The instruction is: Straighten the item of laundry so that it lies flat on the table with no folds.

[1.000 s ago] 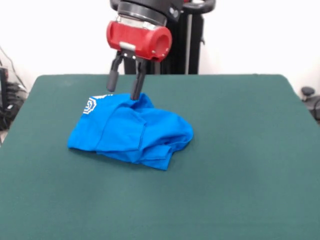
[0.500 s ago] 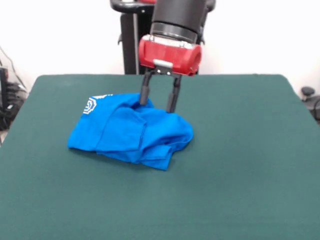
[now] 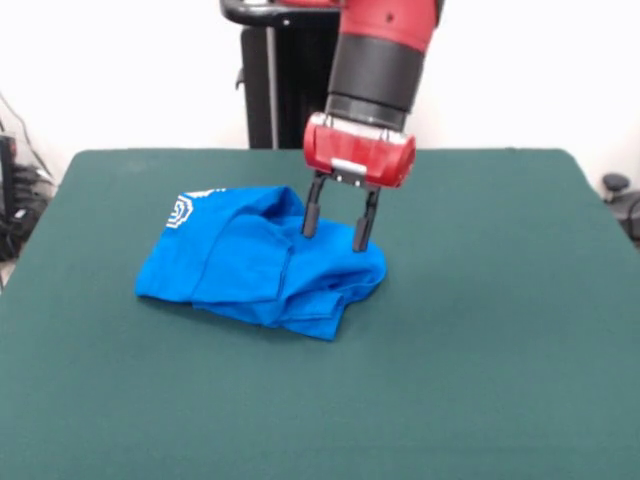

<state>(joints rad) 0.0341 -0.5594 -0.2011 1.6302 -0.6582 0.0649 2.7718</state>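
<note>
The item of laundry (image 3: 250, 265), a bright blue shirt, lies crumpled and folded over itself on the left-middle of the dark green table (image 3: 480, 330). A bit of white print shows at its far left corner. My gripper (image 3: 336, 233) hangs open over the shirt's right part, its two dark fingers (image 3: 310, 212) spread apart with the tips still well above the cloth. Nothing is held between them.
A black pedestal and post (image 3: 270, 90) stand behind the table's far edge. Cables and gear (image 3: 15, 190) sit off the left edge, and a dark chair base (image 3: 620, 195) off the right edge.
The gripper has moved right and down, from the shirt's far upper edge to over its right side. It stayed open. The shirt has not moved.
</note>
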